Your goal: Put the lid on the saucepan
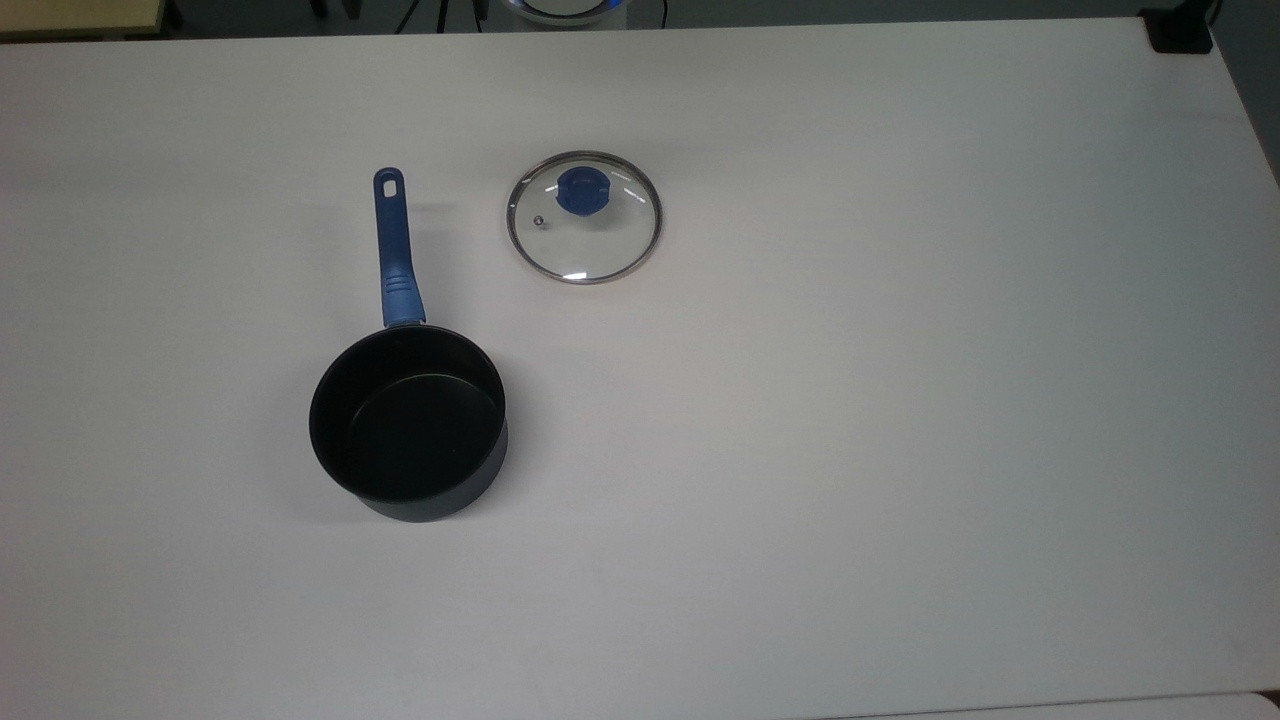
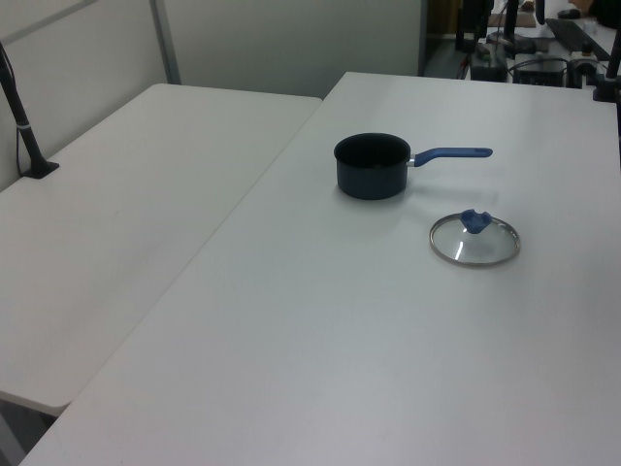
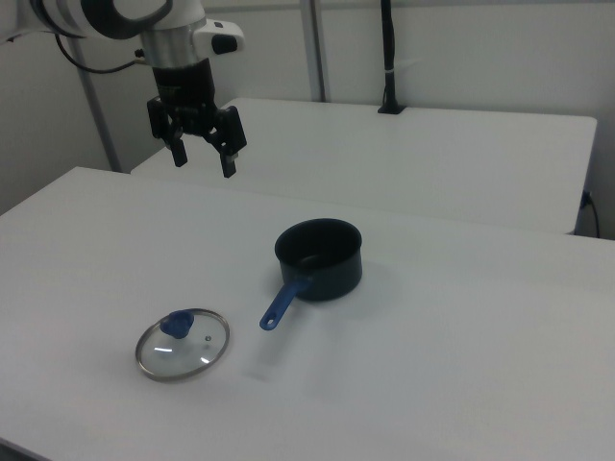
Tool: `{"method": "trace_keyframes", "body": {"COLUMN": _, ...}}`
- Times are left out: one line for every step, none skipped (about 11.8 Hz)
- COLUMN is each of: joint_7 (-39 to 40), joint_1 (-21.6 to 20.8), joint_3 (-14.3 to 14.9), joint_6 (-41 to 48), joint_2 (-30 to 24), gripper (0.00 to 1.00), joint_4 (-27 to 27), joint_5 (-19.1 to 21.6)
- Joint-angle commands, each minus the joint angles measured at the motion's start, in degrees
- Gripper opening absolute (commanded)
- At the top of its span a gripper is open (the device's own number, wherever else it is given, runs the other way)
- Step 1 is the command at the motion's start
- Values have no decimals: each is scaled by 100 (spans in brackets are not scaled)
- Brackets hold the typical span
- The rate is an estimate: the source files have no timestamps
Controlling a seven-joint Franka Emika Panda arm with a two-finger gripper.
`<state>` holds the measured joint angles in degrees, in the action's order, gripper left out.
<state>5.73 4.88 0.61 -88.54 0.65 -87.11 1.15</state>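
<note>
The saucepan [image 1: 410,425] [image 2: 373,165] [image 3: 320,259] stands upright on the white table, black inside, its blue handle [image 1: 395,250] pointing toward the top view's upper edge. The glass lid [image 1: 584,217] [image 2: 474,239] [image 3: 183,345] with a blue knob lies flat on the table, apart from the pan, to the handle's right in the top view. My gripper [image 3: 204,158] hangs open high above the table in the right view, far up from both things and left of the pan, with nothing between its fingers.
A second white table [image 2: 116,223] [image 3: 432,154] adjoins this one. A black pole on a base [image 2: 24,126] [image 3: 388,58] stands on it. A black object [image 1: 1180,30] sits at the top view's upper right table corner.
</note>
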Motion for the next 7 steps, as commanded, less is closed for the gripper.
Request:
{"method": "trace_keyframes", "body": {"joint_7": 78, "joint_1": -83, "joint_3": 53, "joint_6": -49, "joint_2": -161, "gripper": 100, "joint_4": -103, "joint_5": -1}}
{"method": "trace_keyframes", "body": {"joint_7": 78, "joint_1": -83, "joint_3": 53, "joint_6": -15, "joint_2": -170, "gripper": 100, "joint_4": -104, "joint_5": 8}}
{"method": "trace_keyframes", "body": {"joint_7": 69, "joint_1": -83, "joint_3": 44, "joint_6": -14, "joint_2": -188, "gripper": 100, "joint_4": -104, "joint_5": 8}}
{"method": "trace_keyframes", "body": {"joint_7": 69, "joint_1": -83, "joint_3": 53, "joint_6": -6, "joint_2": -188, "gripper": 100, "joint_4": -104, "joint_5": 8}}
{"method": "trace_keyframes", "body": {"joint_7": 69, "joint_1": -83, "joint_3": 53, "joint_6": -14, "joint_2": -188, "gripper": 100, "joint_4": -104, "joint_5": 8}}
{"method": "trace_keyframes", "body": {"joint_7": 69, "joint_1": -83, "joint_3": 44, "joint_6": -14, "joint_2": -179, "gripper": 100, "joint_4": -104, "joint_5": 8}}
{"method": "trace_keyframes", "body": {"joint_7": 77, "joint_1": -83, "joint_3": 53, "joint_6": -14, "joint_2": -188, "gripper": 100, "joint_4": -104, "joint_5": 8}}
